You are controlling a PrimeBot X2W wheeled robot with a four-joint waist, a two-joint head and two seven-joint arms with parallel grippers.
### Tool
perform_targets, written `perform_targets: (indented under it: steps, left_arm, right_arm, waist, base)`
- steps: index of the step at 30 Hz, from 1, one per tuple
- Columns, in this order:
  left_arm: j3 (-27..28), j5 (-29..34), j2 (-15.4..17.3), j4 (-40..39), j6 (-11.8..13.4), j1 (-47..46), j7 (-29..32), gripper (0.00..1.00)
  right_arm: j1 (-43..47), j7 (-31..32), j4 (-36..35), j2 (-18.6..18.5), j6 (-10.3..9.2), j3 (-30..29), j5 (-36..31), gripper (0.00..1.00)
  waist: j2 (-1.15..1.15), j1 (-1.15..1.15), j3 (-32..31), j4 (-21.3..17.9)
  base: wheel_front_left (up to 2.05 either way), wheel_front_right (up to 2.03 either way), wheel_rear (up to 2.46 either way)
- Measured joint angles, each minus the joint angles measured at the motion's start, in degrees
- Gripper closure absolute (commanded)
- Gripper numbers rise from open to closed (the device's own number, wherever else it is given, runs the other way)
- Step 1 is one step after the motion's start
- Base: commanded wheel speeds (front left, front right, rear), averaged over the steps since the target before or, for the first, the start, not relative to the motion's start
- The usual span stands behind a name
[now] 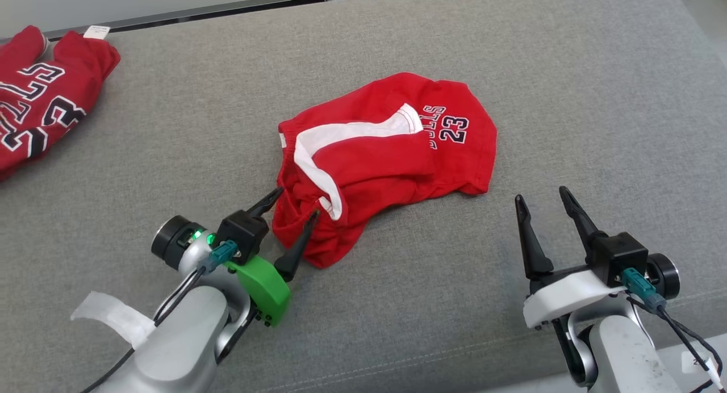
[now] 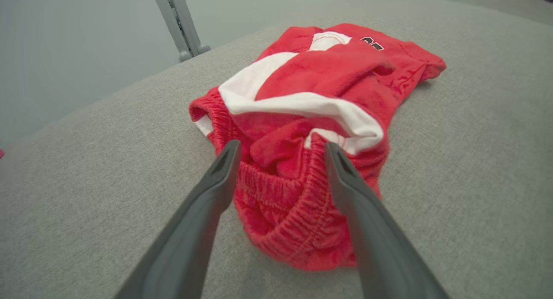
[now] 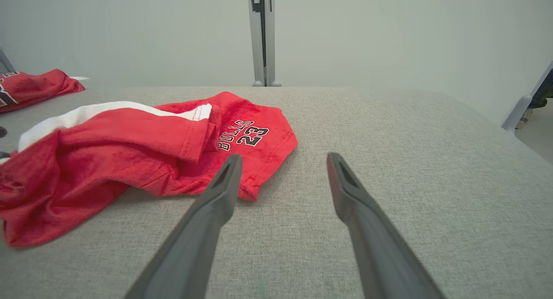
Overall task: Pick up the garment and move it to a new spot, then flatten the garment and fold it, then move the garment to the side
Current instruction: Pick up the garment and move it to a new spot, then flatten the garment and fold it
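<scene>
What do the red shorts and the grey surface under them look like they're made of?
Red shorts: soft fleecy knit, probably cotton blend; fuzzy nap, gathered elastic waistband. Grey surface: matte woven upholstery fabric, by its heathered weave and stitched seam.

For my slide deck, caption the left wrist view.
Open left gripper straddles the elastic waistband of crumpled red shorts on a grey cushion.

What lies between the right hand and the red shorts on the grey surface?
In the head view, the stretch between the open right hand and the red shorts is bare grey surface; nothing lies there.
</scene>
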Motion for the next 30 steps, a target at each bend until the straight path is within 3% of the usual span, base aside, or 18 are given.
perform_targets:
  steps: [7, 13, 25, 30]
  left_arm:
    - [9.8, -1.3, -2.6, -7.6, 1.2, 5.7, 0.0, 0.00]
    - [16.9, 1.0, -6.0, -17.0, 2.2, 12.7, 0.0, 0.00]
    - [22.9, 5.4, -11.3, -26.0, 1.4, 21.2, 0.0, 0.00]
    - [23.1, 7.2, -11.9, -26.1, 0.6, 22.1, 0.0, 0.00]
  right_arm:
    - [-1.7, 0.1, 1.0, 0.0, 0.00, -0.6, 1.5, 0.00]
    - [-8.9, 5.2, 4.1, -0.3, 0.00, -2.6, 5.2, 0.00]
    - [-18.0, 12.9, 19.3, -1.8, -0.01, -5.1, 19.2, 0.00]
    - [-19.6, 13.4, 24.7, -2.1, -0.01, -4.5, 21.2, 0.00]
  waist:
    - [0.00, 0.00, -1.2, 3.0]
    - [0.00, 0.00, -1.5, 7.4]
    - [0.00, 0.00, -0.3, 16.0]
    - [0.00, 0.00, 0.4, 18.6]
  base:
    - [0.00, 0.00, 0.00]
    - [0.00, 0.00, 0.00]
    - [0.00, 0.00, 0.00]
    - [0.00, 0.00, 0.00]
